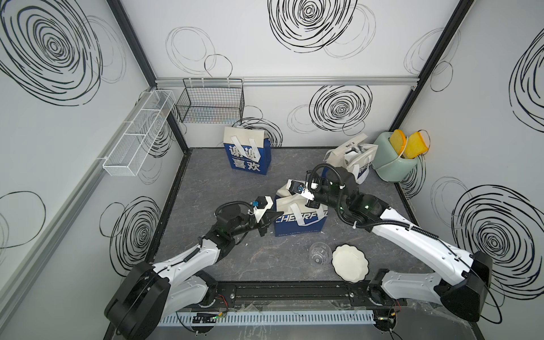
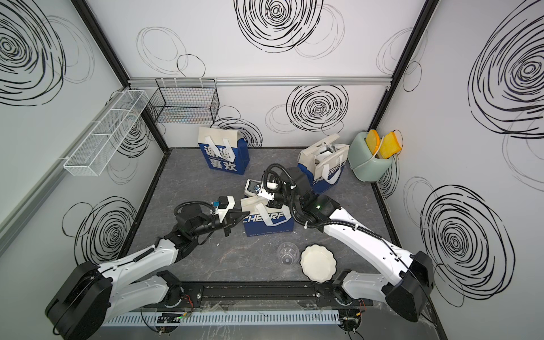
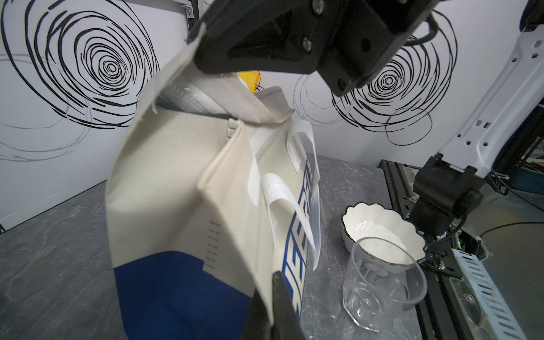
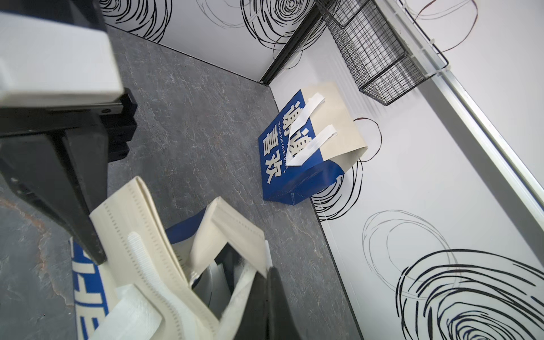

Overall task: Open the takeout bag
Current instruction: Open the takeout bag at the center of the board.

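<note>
The takeout bag (image 1: pixel 300 225) stands in the middle of the table. On its blue lower half are the white letters "CHEERF", and a strap hides the rest. The back bag (image 1: pixel 247 156), at the rear wall, shows the characters 谢谢喜欢, and in the right wrist view also the small line "THANKS FOR YOUR LI…". On the third bag (image 1: pixel 365 168), at the rear right, only "RF" can be read. So there are three bags, a white mesh basket (image 1: pixel 138 132) and a black wire basket (image 1: pixel 210 103) on the walls, one clear cup (image 1: pixel 319 253), and one white scalloped bowl (image 1: pixel 350 263) just beside the cup. The takeout bag is cream above, with white strap handles. Its mouth is partly apart and shows a silvery inside. The left gripper (image 1: pixel 279 213) is clamped on the rim at the bag's left end, and the right gripper (image 4: pixel 268 276) is pinched together on the rim at the far side.
</note>
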You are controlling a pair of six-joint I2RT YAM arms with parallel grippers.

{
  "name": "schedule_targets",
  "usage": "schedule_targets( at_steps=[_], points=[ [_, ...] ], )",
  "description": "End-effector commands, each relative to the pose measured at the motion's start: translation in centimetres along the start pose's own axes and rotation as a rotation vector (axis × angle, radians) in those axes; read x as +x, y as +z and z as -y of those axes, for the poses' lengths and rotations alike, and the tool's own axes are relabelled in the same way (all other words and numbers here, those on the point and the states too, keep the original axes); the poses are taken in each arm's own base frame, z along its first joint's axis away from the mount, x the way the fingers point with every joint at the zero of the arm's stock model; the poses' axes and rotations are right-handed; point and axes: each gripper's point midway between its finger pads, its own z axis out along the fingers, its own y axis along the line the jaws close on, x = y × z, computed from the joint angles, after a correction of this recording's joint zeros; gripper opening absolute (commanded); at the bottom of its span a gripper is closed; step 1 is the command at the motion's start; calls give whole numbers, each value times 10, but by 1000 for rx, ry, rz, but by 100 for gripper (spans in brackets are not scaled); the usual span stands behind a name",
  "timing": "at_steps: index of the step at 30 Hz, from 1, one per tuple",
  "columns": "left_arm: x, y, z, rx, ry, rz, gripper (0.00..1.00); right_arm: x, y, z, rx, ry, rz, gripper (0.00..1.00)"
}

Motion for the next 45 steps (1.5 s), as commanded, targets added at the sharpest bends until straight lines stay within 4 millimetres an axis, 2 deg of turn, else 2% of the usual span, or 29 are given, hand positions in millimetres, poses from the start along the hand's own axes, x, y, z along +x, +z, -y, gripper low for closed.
schedule_targets(
  at_steps=[1,8,10,11,14,16,24,30,33,36,41,45],
  points=[
    [-6,0,3,24,31,24,0,-12,-8,17,41,-71,26,0],
    [-5,3,2,29,23,18,0,-19,-9,13,19,-68,51,2],
    [-6,3,2,30,21,22,0,-17,-10,9,7,-56,50,13],
    [-6,3,2,30,21,22,0,-16,-11,5,0,-49,46,25],
    [-6,3,2,27,19,21,0,-14,-17,-3,-14,-43,46,47],
    [-6,3,1,25,19,20,0,-14,-23,-8,-17,-46,57,54],
    [-6,3,1,23,14,20,0,-6,-45,-33,-25,-67,88,53],
    [-7,3,2,26,16,21,0,18,-37,-50,19,-122,1,46],
    [-7,2,1,22,17,25,0,23,-36,-44,68,-129,-11,43],
    [-8,3,2,26,15,25,0,28,-35,-38,118,-142,-32,35],
    [-7,2,1,21,17,25,0,29,-38,-29,163,-153,-50,32],
    [-6,3,2,25,13,24,0,32,-36,-30,162,-162,-56,32]
  ],
)
